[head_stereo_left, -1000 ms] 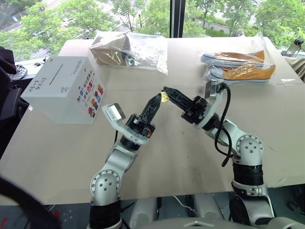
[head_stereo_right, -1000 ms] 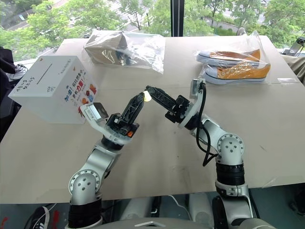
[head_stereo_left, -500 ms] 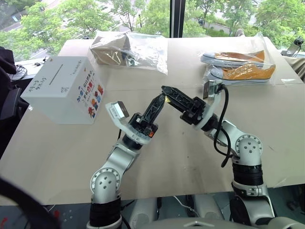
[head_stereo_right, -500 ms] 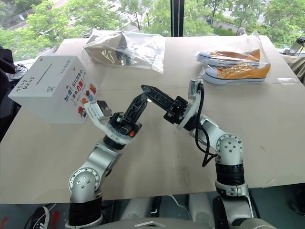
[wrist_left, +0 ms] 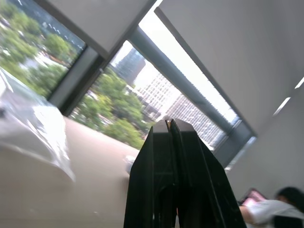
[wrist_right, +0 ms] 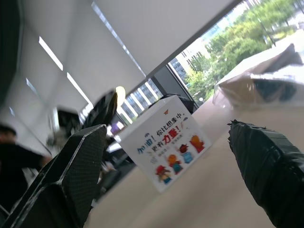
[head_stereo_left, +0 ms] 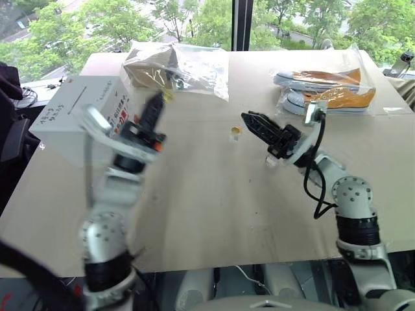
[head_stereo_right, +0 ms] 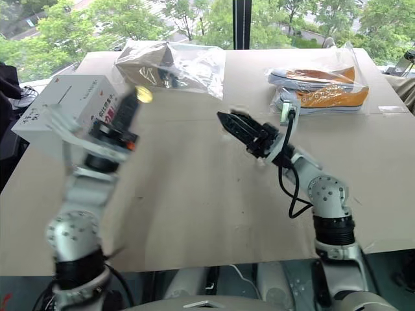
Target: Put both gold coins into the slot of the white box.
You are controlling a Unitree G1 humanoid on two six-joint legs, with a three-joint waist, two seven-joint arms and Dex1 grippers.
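a: where is the coin?

b: one gold coin (head_stereo_right: pixel 144 94) sits pinched at the tip of the closed left hand (head_stereo_left: pixel 157 102), raised just beside the white box (head_stereo_left: pixel 78 123). the slot (head_stereo_left: pixel 77 97) lies further left on the box top, its length running away from the robot.

a: the other?

b: a second gold coin (head_stereo_left: pixel 235 132) lies on the tabletop (head_stereo_left: pixel 214 194) by the right hand (head_stereo_left: pixel 249 120), wide open and empty; windows behind.

Beige table (head_stereo_left: pixel 214 194) before leafy windows (head_stereo_left: pixel 214 19)
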